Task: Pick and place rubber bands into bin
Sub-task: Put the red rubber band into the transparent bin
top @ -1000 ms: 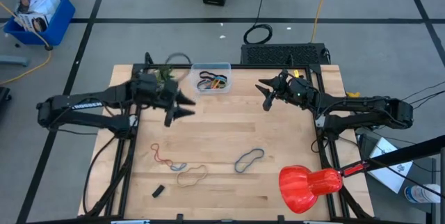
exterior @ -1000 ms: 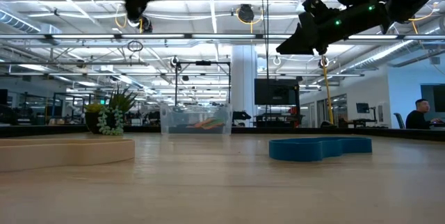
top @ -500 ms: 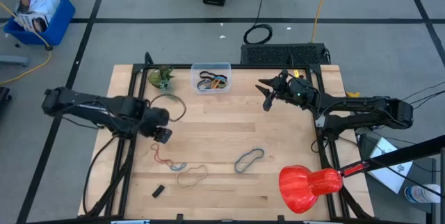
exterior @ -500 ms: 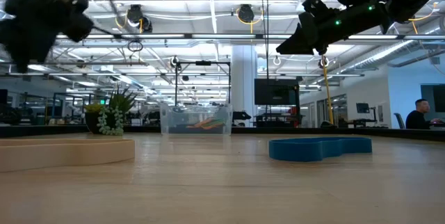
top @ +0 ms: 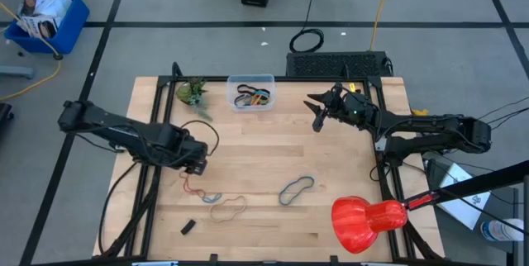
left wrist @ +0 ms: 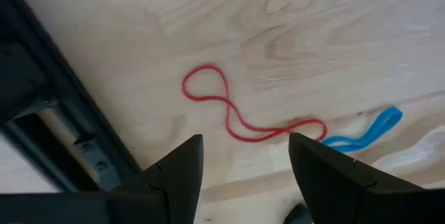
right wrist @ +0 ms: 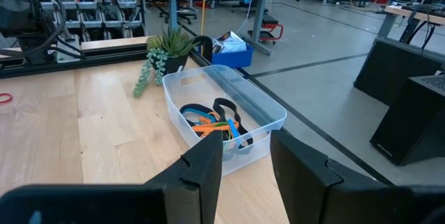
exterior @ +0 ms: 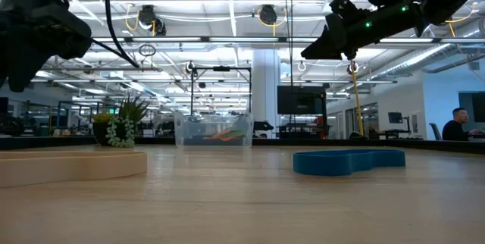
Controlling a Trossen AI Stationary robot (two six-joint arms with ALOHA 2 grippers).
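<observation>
The left gripper (top: 197,167) hangs over the table's left side with its fingers (left wrist: 177,175) spread wide and nothing between them. Just below it lies the red rubber band (left wrist: 240,116), pulled into a long thin figure-eight; in the high view its long axis runs roughly front to back, its near end touching a blue rubber band (left wrist: 365,132). Farther along the front lie a tan band (top: 227,210) and a grey-blue band (top: 295,188), angled diagonally. A small black block (top: 188,227) sits near the front edge.

The clear bin (top: 251,92) stands at the back edge, long side along it, with black, orange and blue bands inside, beside a small potted plant (top: 191,92). The right gripper (top: 317,111) waits raised at the back right, partly open and empty, facing the bin.
</observation>
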